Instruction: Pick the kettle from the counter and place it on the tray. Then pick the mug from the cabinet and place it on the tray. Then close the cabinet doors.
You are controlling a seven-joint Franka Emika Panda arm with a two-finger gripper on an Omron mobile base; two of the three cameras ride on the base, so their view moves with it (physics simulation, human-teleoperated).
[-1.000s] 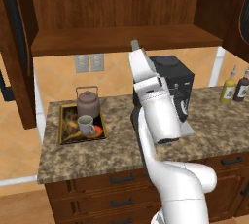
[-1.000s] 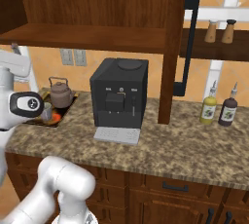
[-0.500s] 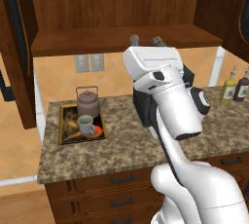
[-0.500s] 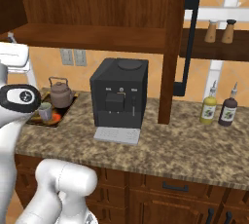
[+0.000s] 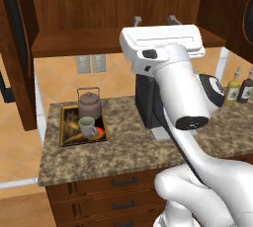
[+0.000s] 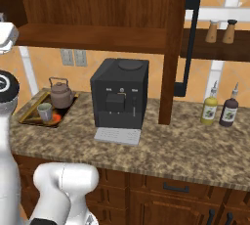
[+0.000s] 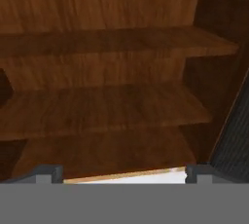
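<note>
On speckled granite counter [image 5: 123, 152], gold-rimmed tray [image 5: 65, 138]

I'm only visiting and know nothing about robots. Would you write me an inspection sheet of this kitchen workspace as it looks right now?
Surface: speckled brown granite counter, over dark drawers.
Job's things: squat brownish-grey metal kettle and small grey-green mug both on the gold-rimmed tray; dark wooden wall cabinet open, its dark-panelled door swung out.
Clutter: black coffee machine; two bottles.
Grippers: two-finger gripper open, holding nothing, facing the cabinet shelves.
Cables: nothing seen.
Surroundings: wall sockets, orange tiled wall.
</note>
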